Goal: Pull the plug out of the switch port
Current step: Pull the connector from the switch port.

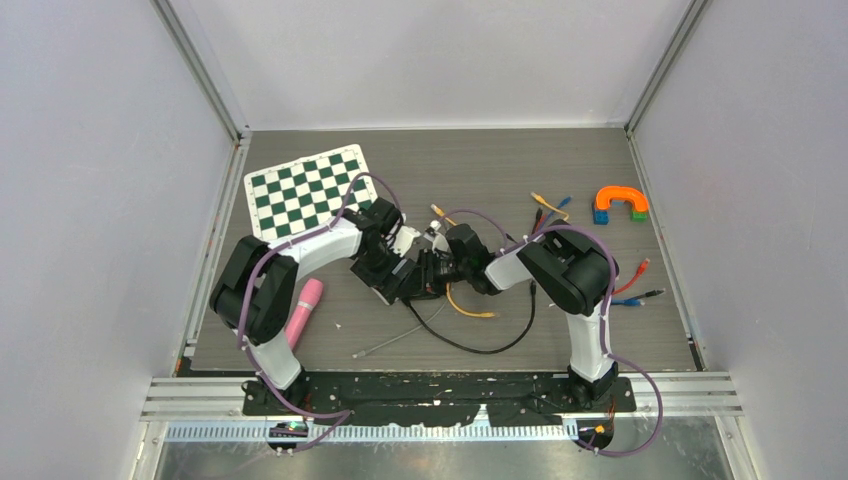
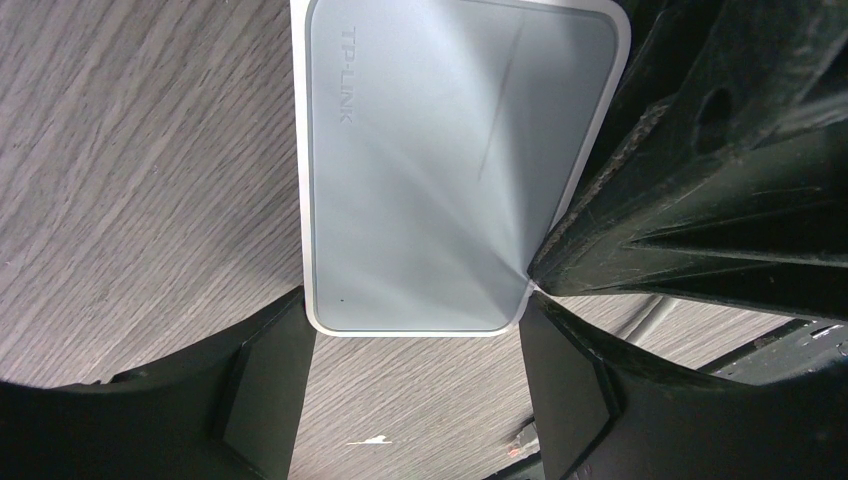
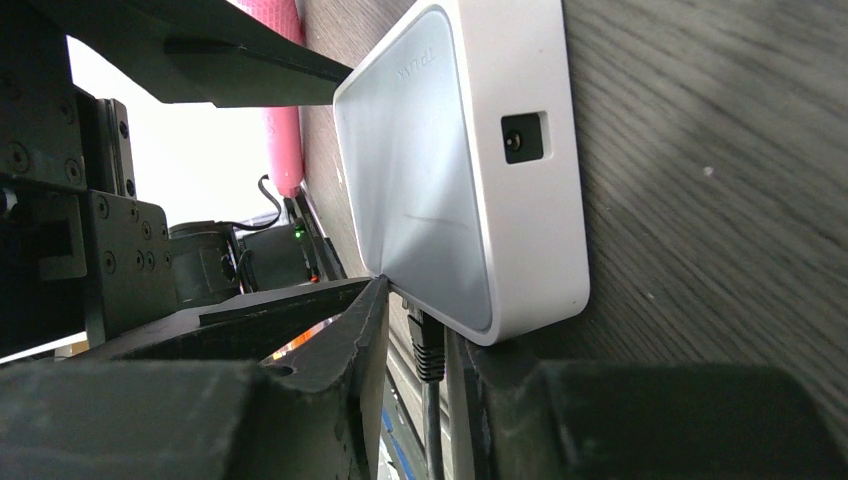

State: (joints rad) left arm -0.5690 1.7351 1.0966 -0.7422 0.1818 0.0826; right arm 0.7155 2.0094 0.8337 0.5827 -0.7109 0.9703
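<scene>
**Even light up top, glare at the wrists**

The overhead view is bright, even and sharp, with only soft shadows on the table [image 1: 480,165]. On the left wrist, pale streaks of sheen cross the switch [image 2: 450,170], and the near foreground is dark and soft. On the right wrist, the left background blows out white and the foreground is black and blurred.

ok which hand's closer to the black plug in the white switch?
Right. The right hand flanks the black cable plug at the edge of the white plastic switch; the left hand grips the switch body.
</scene>
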